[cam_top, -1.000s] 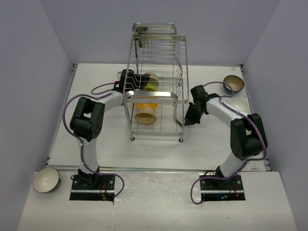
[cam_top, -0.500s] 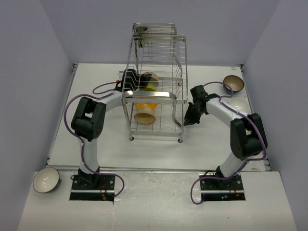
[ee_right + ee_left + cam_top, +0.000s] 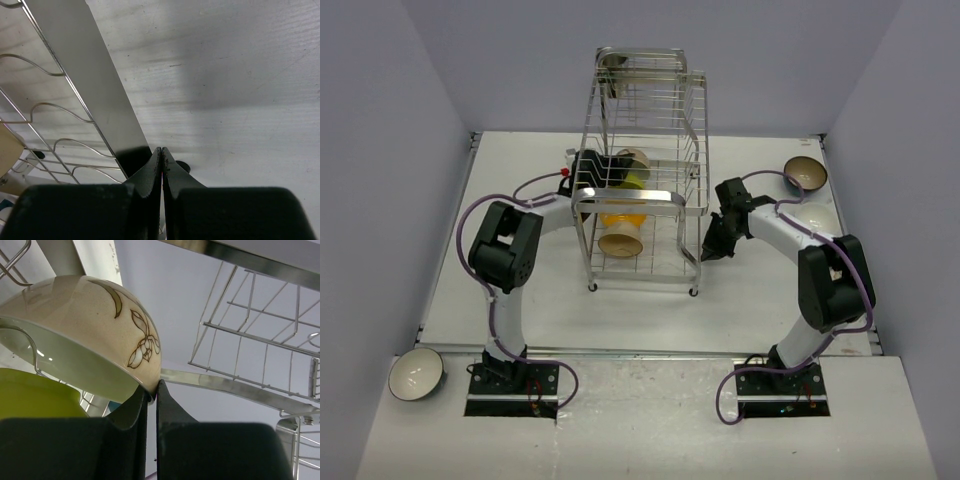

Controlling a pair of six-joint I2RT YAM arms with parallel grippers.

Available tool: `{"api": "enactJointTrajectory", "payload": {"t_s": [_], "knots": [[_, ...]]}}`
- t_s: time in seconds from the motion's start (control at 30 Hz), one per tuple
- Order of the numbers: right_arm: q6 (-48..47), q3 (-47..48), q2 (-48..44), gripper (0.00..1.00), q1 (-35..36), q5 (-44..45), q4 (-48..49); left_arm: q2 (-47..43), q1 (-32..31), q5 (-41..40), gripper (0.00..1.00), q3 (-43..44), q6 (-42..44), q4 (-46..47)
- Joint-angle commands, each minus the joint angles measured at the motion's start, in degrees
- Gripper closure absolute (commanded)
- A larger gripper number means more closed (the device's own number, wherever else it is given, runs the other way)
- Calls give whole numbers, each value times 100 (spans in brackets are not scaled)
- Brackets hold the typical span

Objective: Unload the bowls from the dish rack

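White shells and black joints clad the left arm (image 3: 505, 250) and right arm (image 3: 832, 285); purple cables (image 3: 462, 225) trail to black base plates (image 3: 510, 385). Left gripper (image 3: 153, 390) and right gripper (image 3: 161, 155): matte black.

No readable text, label, brand or number in any view, beige bowl (image 3: 85, 315) upper left bears only a painted flower

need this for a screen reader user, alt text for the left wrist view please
The left gripper is shut on the rim of a cream bowl painted with a brown flower, inside the chrome wire dish rack. A yellow-green bowl shows beside it at lower left.
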Motion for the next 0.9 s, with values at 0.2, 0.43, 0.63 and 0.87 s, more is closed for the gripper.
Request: {"api": "enactJointTrajectory", "payload": {"t_s": [0.2, 0.43, 0.63, 0.87], "knots": [[150, 177, 63, 100, 94, -259, 434, -154, -61, 313, 100, -877, -202, 2525], [142, 178, 37, 100, 94, -75, 416, 4, -52, 427, 100, -1150, -378, 3790], [151, 90, -51, 100, 94, 30, 425, 65, -44, 506, 100, -1185, -448, 4354], [115, 98, -148, 100, 94, 92, 399, 127, 44, 506, 100, -1238, -466, 4644]]}}
